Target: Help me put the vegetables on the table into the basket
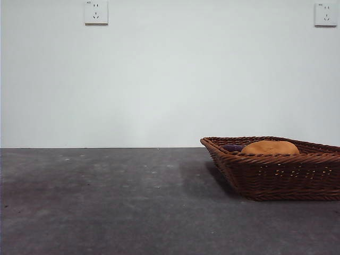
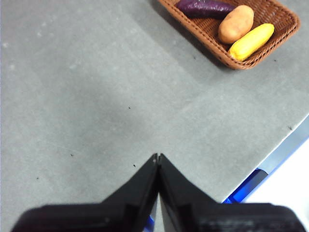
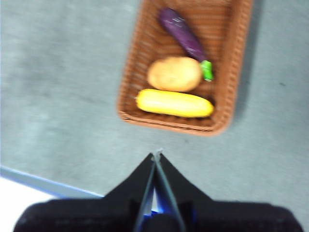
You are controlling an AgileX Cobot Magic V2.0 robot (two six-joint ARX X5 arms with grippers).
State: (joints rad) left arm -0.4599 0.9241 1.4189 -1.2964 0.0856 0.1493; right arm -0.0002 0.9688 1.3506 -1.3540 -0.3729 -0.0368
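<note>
basket (image 1: 276,178): on the table (image 1: 106,202), about 3 o'clock in the front view, cut by the frame edge
potato (image 3: 174,74): in the basket, middle of the three
corn (image 3: 175,103): in the basket, just beside the potato
eggplant (image 3: 183,35): in the basket, other side of the potato, green stem end near it
left gripper (image 2: 157,156): above bare table, jaws closed, empty, well apart from the basket
right gripper (image 3: 156,154): above the table near the basket's short end, jaws together, empty
wall sockets (image 1: 96,12): two, at 11 and 2 o'clock in the front view

Low front view, wrist views above, share basket (image 1: 276,172).
</note>
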